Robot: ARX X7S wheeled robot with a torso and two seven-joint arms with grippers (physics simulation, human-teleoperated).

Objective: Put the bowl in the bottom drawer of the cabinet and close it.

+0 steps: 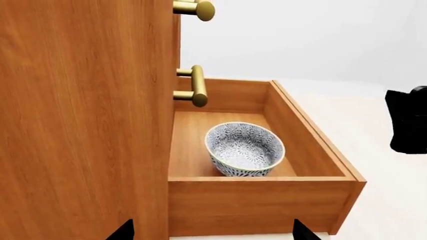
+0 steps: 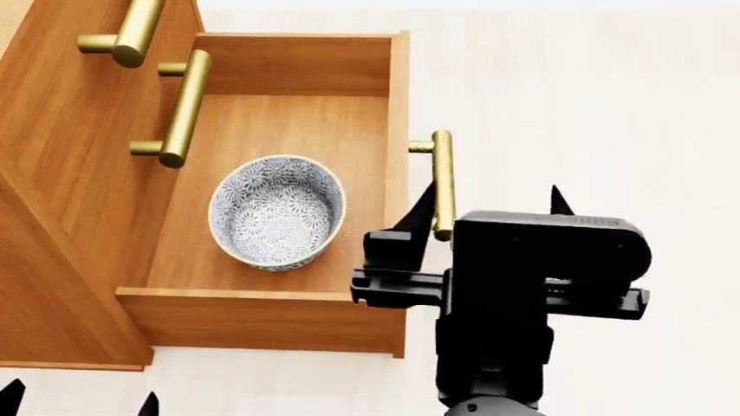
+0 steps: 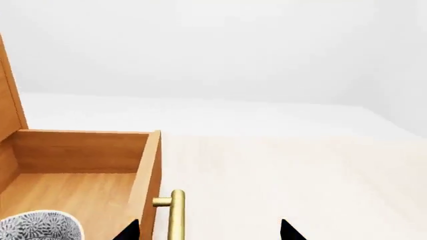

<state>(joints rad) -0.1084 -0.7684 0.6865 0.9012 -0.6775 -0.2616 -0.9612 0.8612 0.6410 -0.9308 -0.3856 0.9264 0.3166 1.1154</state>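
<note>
The bowl [image 2: 277, 212] is seen resting in the open bottom drawer [image 2: 277, 319], whose handle [image 2: 442, 184] is best pushed squarely by the spread, empty right gripper [image 2: 486, 204]

There is one bowl [image 2: 277, 211], one open drawer [image 2: 260, 318], one cabinet [image 1: 80, 120], three brass handles [image 2: 443, 184], and two grippers, right [image 2: 486, 204] and left [image 2: 79, 399].
</note>
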